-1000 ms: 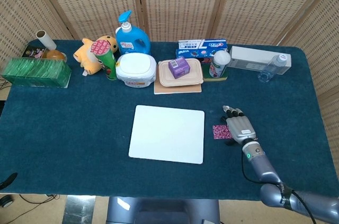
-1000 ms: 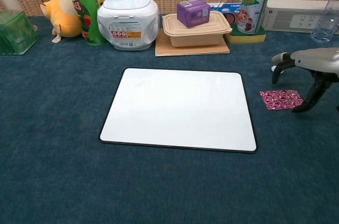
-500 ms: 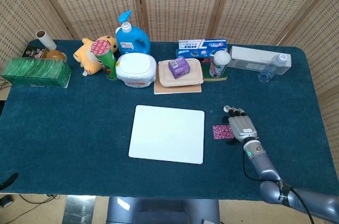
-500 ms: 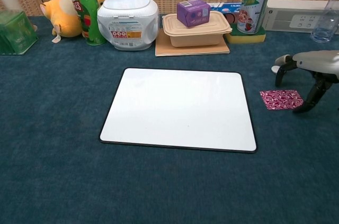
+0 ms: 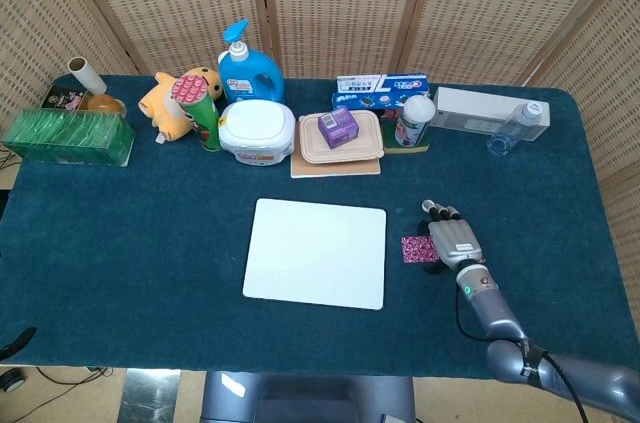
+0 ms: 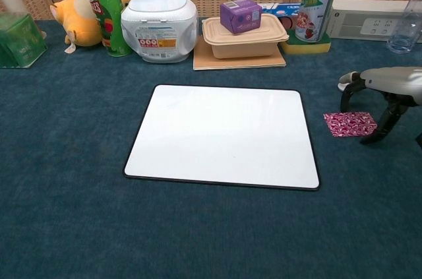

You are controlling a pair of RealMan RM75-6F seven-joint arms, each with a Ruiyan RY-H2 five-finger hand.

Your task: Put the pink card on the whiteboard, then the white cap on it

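Note:
The pink patterned card (image 5: pixel 416 249) (image 6: pixel 349 123) lies flat on the blue cloth just right of the whiteboard (image 5: pixel 315 252) (image 6: pixel 221 135), which has nothing on it. My right hand (image 5: pixel 453 238) (image 6: pixel 392 81) rests at the card's right edge, fingers spread and pointing down. One dark fingertip (image 6: pixel 380 131) touches the cloth beside the card, and the hand holds nothing. A small white bit (image 6: pixel 343 80) shows by a far finger; I cannot tell whether it is the white cap. My left hand just shows at the far left edge.
Along the back stand a green box (image 5: pixel 68 136), plush toy (image 5: pixel 170 98), chip can (image 5: pixel 203 108), blue bottle (image 5: pixel 248 68), white tub (image 5: pixel 257 130), lunch box with a purple carton (image 5: pixel 338 128), a tin (image 5: pixel 413 120), power strip (image 5: pixel 475 108) and clear bottle (image 5: pixel 510 130).
The right hand has shifted only slightly beside the card. The card and whiteboard have not moved.

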